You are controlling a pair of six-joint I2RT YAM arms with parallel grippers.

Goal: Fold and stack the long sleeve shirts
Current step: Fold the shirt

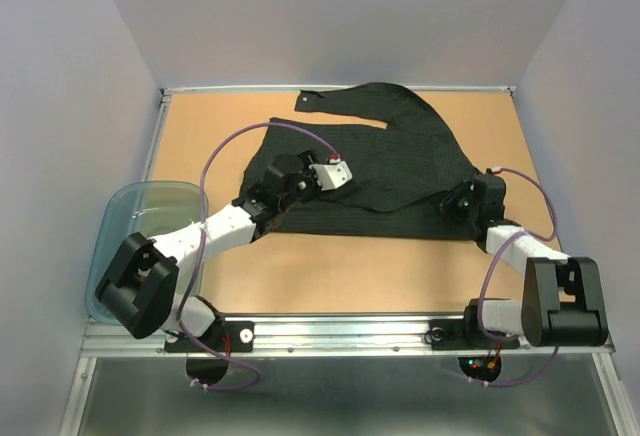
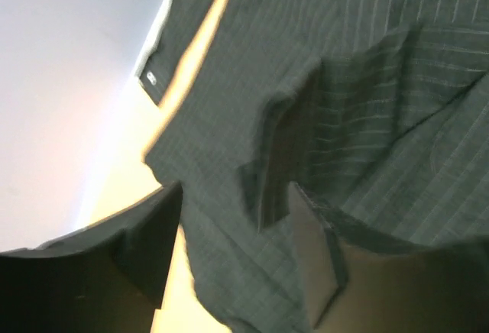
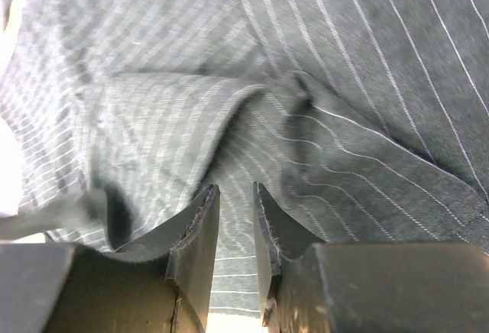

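Note:
A black pinstriped long sleeve shirt (image 1: 390,156) lies spread on the wooden table, with one sleeve (image 1: 330,99) stretched toward the back edge. My left gripper (image 1: 325,178) hovers over the shirt's left part. In the left wrist view its jaws (image 2: 233,195) stand wide open, with rumpled shirt cloth (image 2: 252,81) below and between them. My right gripper (image 1: 450,201) sits at the shirt's right near edge. In the right wrist view its jaws (image 3: 235,189) are a narrow gap apart, their tips at a raised fold of cloth (image 3: 344,81); nothing is visibly pinched.
A translucent blue-grey plastic tub (image 1: 120,226) stands on the table's left front part, beside the left arm. Bare table (image 1: 350,271) shows in front of the shirt. Walls close in on the left, back and right.

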